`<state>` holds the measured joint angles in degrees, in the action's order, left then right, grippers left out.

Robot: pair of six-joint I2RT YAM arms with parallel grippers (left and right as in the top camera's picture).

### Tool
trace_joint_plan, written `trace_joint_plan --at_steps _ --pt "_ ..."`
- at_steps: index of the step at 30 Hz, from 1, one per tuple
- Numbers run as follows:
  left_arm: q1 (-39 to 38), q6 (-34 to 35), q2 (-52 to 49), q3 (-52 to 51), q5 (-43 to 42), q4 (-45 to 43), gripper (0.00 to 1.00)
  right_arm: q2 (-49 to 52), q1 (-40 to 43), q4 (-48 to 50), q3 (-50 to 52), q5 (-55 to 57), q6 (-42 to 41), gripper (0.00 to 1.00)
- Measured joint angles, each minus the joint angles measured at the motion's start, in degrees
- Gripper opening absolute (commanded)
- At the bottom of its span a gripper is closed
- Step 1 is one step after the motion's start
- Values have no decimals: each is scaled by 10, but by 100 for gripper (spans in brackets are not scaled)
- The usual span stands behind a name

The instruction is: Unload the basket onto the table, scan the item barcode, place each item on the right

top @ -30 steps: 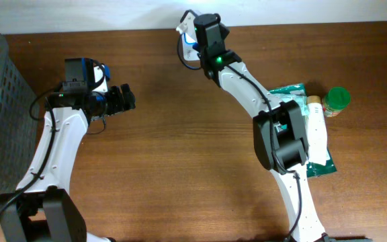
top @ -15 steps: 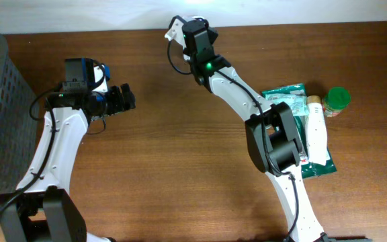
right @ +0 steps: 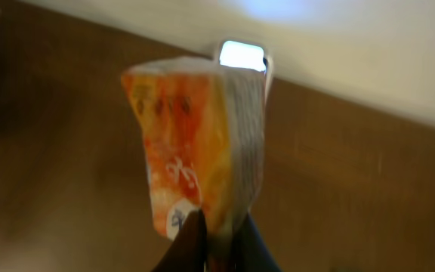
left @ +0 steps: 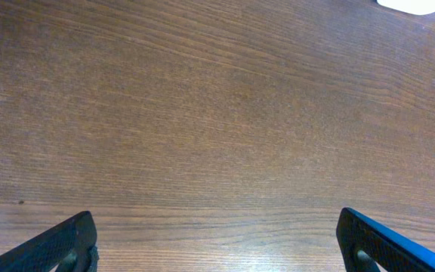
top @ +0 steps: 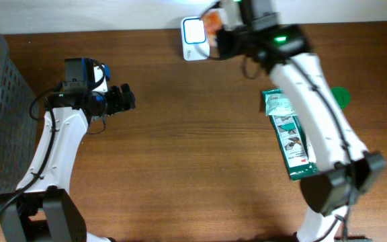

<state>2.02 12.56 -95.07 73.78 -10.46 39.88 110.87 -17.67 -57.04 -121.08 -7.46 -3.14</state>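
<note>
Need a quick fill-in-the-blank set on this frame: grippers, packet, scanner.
1. The right gripper is shut on a packet coloured ____.
2. The glowing white device next to that packet is the barcode ____.
3. The left gripper holds nothing; its jaws are ____.
4. The pouch lying flat on the table is ____.

Missing: orange; scanner; open; green.

R arm (top: 312,79) swings rightward | orange pkt (top: 211,23) now in view beside scanner (top: 194,31) | green bag (top: 289,138) uncovered | jar (top: 342,96) half hidden
</note>
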Motion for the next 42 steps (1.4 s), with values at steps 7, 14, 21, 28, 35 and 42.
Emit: trace_joint_plan --at_steps 7,14,21,28,35,42 --pt "0 0 0 0 0 0 99 -21 127 -314 14 0 -92 4" --pt "0 0 0 0 0 -1 99 -6 199 -163 247 117 -139 14" --pt "0 0 0 0 0 -1 99 -4 221 -65 315 149 -147 61" --pt "0 0 0 0 0 -1 99 -30 179 -271 62 95 -97 59" --pt "0 0 0 0 0 -1 99 -216 66 -389 -53 79 -79 98" --pt "0 0 0 0 0 0 99 -295 62 -399 -55 99 -44 98"
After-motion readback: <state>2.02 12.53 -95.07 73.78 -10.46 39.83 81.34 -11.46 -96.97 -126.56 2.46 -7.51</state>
